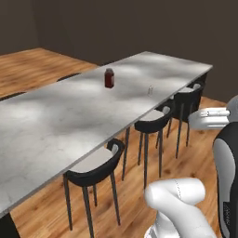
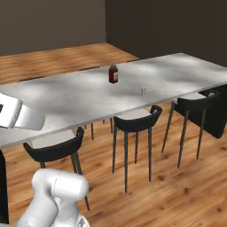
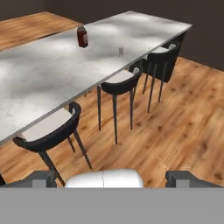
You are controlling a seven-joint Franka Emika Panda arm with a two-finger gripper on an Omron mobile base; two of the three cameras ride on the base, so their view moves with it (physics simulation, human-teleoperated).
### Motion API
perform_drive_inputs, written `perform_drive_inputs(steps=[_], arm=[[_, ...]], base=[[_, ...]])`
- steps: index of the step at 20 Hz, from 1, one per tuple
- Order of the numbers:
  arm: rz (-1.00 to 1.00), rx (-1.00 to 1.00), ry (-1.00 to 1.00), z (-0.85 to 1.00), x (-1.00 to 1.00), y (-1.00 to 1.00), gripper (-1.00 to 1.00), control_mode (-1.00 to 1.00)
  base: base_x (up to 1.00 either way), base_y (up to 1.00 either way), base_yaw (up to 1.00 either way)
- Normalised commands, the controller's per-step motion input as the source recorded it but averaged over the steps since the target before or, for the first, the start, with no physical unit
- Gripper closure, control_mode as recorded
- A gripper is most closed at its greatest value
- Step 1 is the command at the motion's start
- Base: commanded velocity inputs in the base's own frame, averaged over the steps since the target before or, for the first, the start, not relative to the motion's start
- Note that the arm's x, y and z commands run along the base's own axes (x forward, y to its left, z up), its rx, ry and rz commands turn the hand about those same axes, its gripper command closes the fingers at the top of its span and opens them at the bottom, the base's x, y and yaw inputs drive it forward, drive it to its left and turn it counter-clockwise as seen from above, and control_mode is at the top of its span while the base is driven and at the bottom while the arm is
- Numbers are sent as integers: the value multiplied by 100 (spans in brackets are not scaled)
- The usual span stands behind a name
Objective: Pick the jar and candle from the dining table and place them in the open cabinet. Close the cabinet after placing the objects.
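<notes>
The dining table (image 1: pixel 60 111) (image 2: pixel 80 97) (image 3: pixel 43 65) is a long white-grey marble slab stretching away from me. My gripper (image 3: pixel 113 178) hangs back from its near edge, over the wooden floor beside the chairs. It is open, its fingertips (image 3: pixel 41 178) far apart with nothing between them. The jar and the candle are on the table, and the cabinet is out of view.
A small red-brown jar (image 1: pixel 109 78) (image 2: pixel 113 74) (image 3: pixel 82 36) and a tiny pale candle (image 1: pixel 150 90) (image 2: pixel 143 91) (image 3: pixel 120 51) stand on the far half of the table. Black-framed chairs (image 1: pixel 95 167) (image 2: pixel 135 120) (image 3: pixel 120 83) line its near side, and open wooden floor (image 3: pixel 183 118) lies to the right.
</notes>
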Motion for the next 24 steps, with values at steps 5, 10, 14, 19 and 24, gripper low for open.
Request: perform_drive_inputs(steps=[5, 10, 14, 19, 24], arm=[[0, 0, 0, 0, 0, 0, -100, 100], [0, 0, 0, 0, 0, 0, -100, 100], [0, 0, 0, 0, 0, 0, -100, 100], [0, 0, 0, 0, 0, 0, -100, 100], [0, 0, 0, 0, 0, 0, -100, 100]], base=[[40, -100, 16], [36, -100, 31], [37, -100, 35], [45, -93, 39], [60, -84, 42]])
